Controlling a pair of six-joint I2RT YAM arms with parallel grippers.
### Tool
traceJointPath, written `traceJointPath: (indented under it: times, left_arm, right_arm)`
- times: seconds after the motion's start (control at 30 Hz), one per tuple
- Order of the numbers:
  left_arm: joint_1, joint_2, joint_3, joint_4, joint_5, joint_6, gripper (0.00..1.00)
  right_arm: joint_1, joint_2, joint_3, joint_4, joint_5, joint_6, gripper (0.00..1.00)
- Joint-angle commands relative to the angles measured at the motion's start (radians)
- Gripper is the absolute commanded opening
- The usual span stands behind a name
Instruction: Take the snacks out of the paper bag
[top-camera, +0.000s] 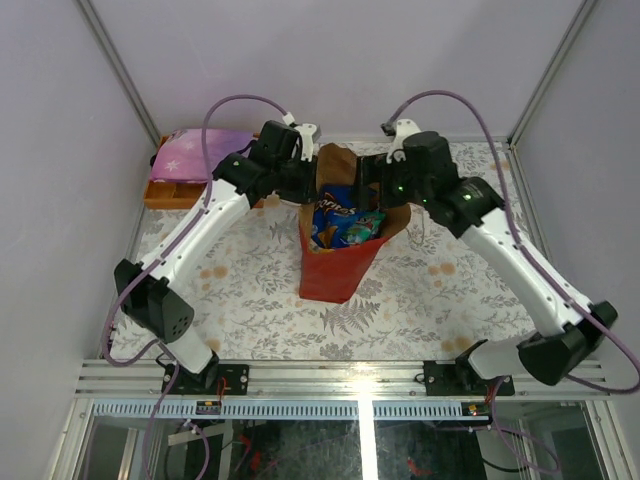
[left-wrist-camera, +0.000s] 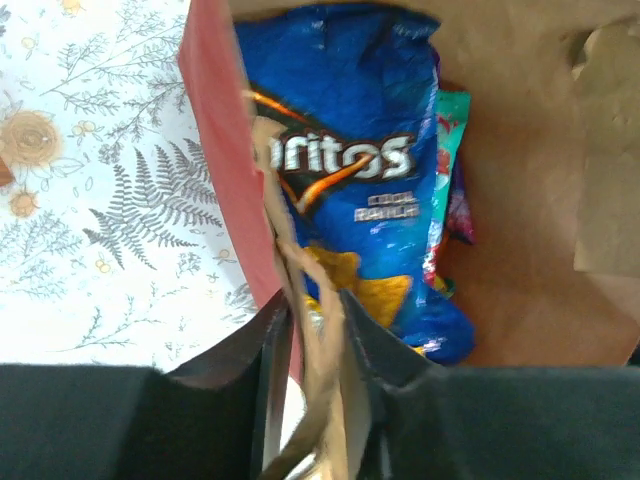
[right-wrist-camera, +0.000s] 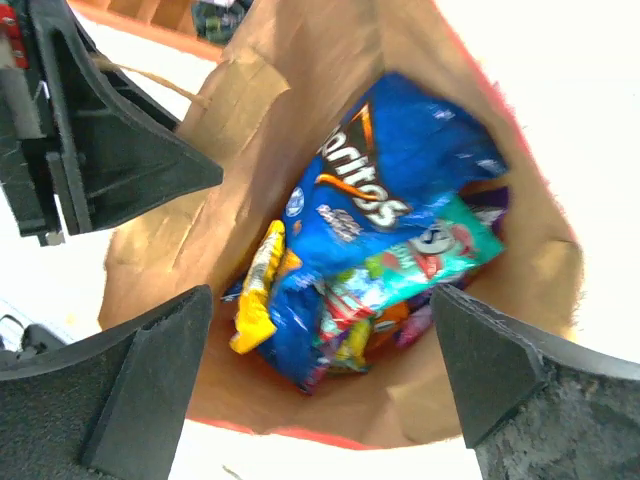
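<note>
Right gripper (right-wrist-camera: 320, 300), jaws spread wide, hangs over the open mouth of the paper bag (top-camera: 335, 270), its fingers framing the contents without touching them. Left gripper (left-wrist-camera: 312, 320) is closed on the rim of the bag's left wall, a strip of brown paper pinched between its fingers, so the mouth is held open and the bag is anchored where it stands on the desk (top-camera: 450, 290) between the two arms. All the snacks lie inside. The Doritos bag (right-wrist-camera: 400, 170) is the largest and uppermost, resting against one wall; a teal-green packet (right-wrist-camera: 440, 245) lies across its lower part, a yellow packet (right-wrist-camera: 255, 295) is tucked at its side, and further small packets sit beneath, too crowded to tell apart. The step in hand appears to be the first extraction, and none has yet been made. It would probably go best if the right gripper descends in the middle of the opening, clear of both paper walls, and closes on the upper edge of the Doritos bag rather than its air-filled belly, which is likely to slip or crumple. A straight upward lift seems advisable, with the left gripper's hold on the rim maintained so that the paper bag neither rises nor tips. Smaller packets may be dragged along.
</note>
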Motion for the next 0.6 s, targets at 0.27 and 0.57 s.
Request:
traceJointPath:
  times: [0.27,0.57]
  left_arm:
    - [-0.004,-0.047,0.015,0.012,-0.161,0.01,1.0]
    - [-0.005,0.066,0.208,-0.052,-0.291,0.048,1.0]
  right_arm:
    - [0.003,-0.072,0.164,-0.163,0.366,-0.251,0.99]
    - [-0.069,0.133,0.243,-0.231,0.265,-0.317,0.96]
